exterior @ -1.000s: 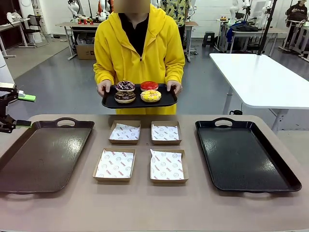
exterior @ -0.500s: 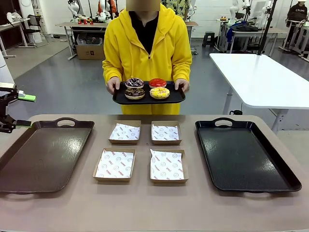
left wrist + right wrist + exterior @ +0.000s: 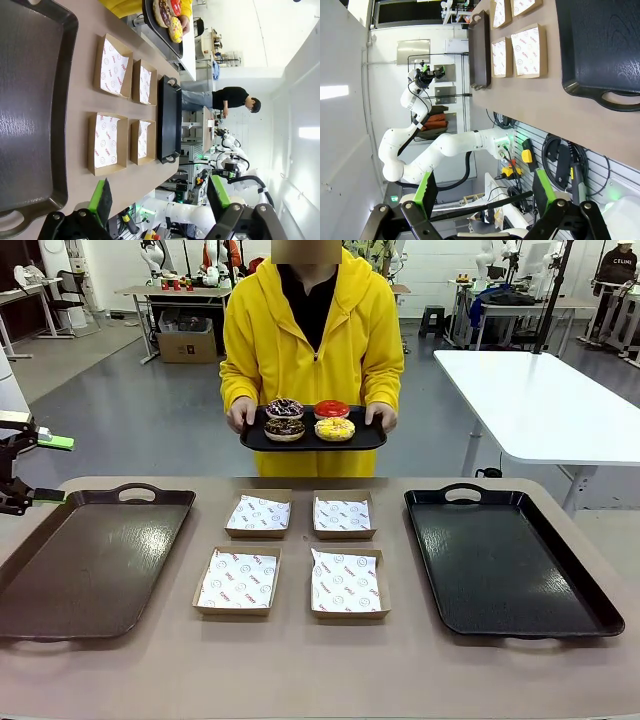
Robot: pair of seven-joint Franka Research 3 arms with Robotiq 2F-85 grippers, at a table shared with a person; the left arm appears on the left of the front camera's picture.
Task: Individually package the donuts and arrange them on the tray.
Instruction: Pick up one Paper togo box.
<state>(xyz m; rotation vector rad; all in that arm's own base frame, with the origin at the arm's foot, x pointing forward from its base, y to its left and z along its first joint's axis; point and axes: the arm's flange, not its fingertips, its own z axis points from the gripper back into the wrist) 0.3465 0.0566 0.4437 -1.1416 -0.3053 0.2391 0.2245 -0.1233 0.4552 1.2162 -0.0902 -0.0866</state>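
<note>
Well, both my grippers stand with their jaws wide apart and nothing between them. My left gripper [image 3: 48, 469] hangs off the table's left edge, just beside the far corner of the brown tray [image 3: 90, 560]. My right gripper [image 3: 485, 189] hangs off the table [image 3: 300, 670], beyond the edge by the black tray [image 3: 505, 570]. The donuts [image 3: 285, 428] sit two by two on a small dark tray [image 3: 312, 446], held at both ends by the person past the far edge. Four paper-lined boxes [image 3: 238, 580] lie mid-table with narrow gaps between them and wider bare lanes to each big tray. A bare strip runs along the near edge.
</note>
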